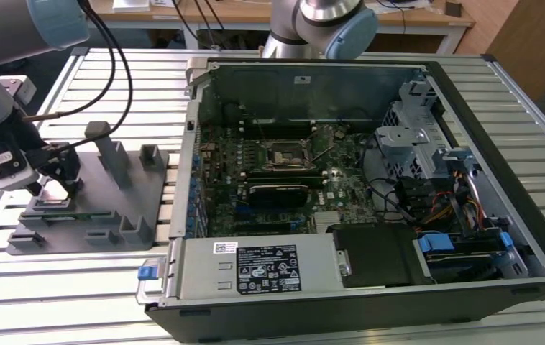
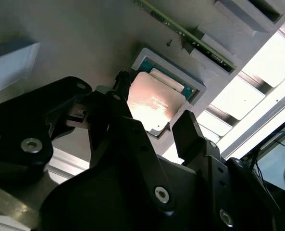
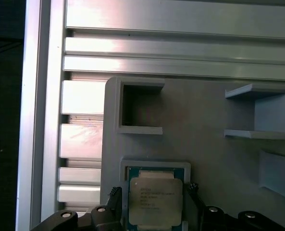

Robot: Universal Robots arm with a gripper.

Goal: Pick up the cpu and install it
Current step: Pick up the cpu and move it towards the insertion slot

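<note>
The cpu [image 3: 155, 201] is a small square chip with a silvery top, lying flat in a shallow square recess of a grey parts holder [image 3: 204, 139]. In the second wrist view the cpu [image 2: 154, 103] catches a bright glare. My gripper [image 3: 154, 192] hangs low over it, open, with one black finger [image 3: 114, 196] on each side of the chip and a small gap to its edges. In the exterior view the gripper [image 1: 57, 183] stands over the grey holder [image 1: 109, 212] at the exterior view's left, outside the computer case. The black motherboard socket [image 1: 282, 152] sits inside the case.
The open computer case [image 1: 502, 144] lies on a slatted metal table [image 1: 80, 287], with cables and drive bays on the exterior view's right. Upright grey posts [image 1: 109, 147] rise from the holder close to the gripper. A green-edged board [image 2: 190, 36] rests in a slot beside the cpu recess.
</note>
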